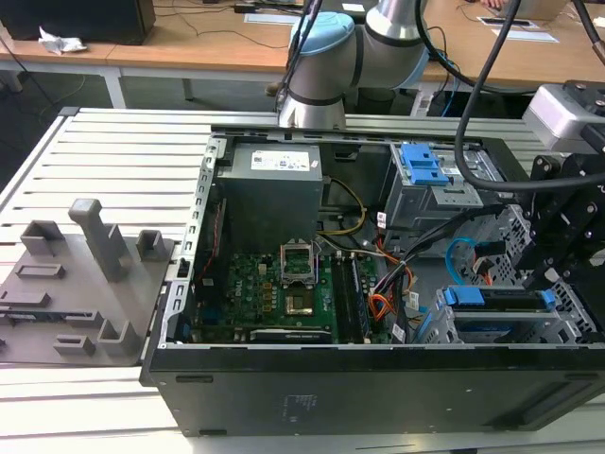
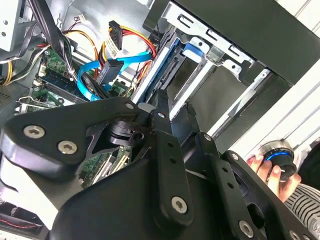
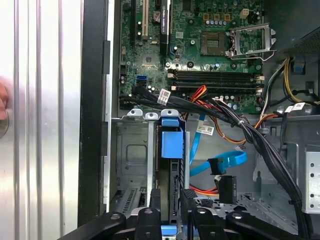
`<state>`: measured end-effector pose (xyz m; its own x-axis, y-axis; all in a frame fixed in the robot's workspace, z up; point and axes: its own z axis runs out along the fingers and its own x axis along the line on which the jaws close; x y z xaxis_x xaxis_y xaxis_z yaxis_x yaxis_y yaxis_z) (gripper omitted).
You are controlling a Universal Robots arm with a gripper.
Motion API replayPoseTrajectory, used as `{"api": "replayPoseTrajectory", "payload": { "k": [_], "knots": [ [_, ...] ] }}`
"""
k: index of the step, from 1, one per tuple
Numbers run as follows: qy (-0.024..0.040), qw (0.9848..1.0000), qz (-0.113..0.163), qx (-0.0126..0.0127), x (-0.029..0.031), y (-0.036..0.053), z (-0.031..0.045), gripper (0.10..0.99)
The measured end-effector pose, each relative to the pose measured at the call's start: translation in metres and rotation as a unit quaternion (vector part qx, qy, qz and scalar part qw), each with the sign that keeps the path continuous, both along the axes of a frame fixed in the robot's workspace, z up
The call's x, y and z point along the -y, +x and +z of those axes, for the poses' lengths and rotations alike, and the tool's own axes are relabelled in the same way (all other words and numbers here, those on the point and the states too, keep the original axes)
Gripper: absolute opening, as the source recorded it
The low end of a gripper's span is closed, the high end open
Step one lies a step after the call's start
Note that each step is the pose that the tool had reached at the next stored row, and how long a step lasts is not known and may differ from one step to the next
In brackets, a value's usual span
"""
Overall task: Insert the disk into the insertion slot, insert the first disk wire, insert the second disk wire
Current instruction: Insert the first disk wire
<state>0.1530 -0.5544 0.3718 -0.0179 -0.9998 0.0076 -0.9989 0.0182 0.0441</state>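
Observation:
The disk (image 3: 172,145), seen edge-on in its bright blue carrier, stands inside the insertion slot (image 3: 131,150) of the light grey drive cage. My gripper (image 3: 171,199) straddles the disk's near end, one black finger on each side, open around it. In the exterior view the disk (image 1: 496,299) lies in the cage (image 1: 571,312) at the case's near right corner, with the gripper (image 1: 556,260) over its end at the exterior view's right. A loose blue data wire (image 3: 222,162) with a black plug hangs beside the cage. In the second wrist view this wire (image 2: 120,62) lies by a red-yellow power plug (image 2: 114,31).
A taller grey cage with a blue clip (image 1: 422,165) stands behind the drive cage. Black cable bundles (image 3: 250,135) cross above the motherboard (image 1: 269,284). A person's hand (image 2: 264,169) rests on a blue-ringed knob outside the case. A grey fixture tray (image 1: 76,284) lies at the exterior view's left.

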Motion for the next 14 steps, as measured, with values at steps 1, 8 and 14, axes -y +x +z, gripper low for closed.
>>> {"api": "replayPoseTrajectory", "payload": {
  "k": [1,8,14],
  "knots": [
    [0.0,1.0,0.0,0.0,-0.0031,0.0,0.0,0.302],
    [-0.0009,1.0,0.0,0.0,-0.0269,0.0,0.0,0.302],
    [-0.0012,1.0,0.0,0.0,-0.0528,0.0,-0.0002,0.302]
  ]
}}
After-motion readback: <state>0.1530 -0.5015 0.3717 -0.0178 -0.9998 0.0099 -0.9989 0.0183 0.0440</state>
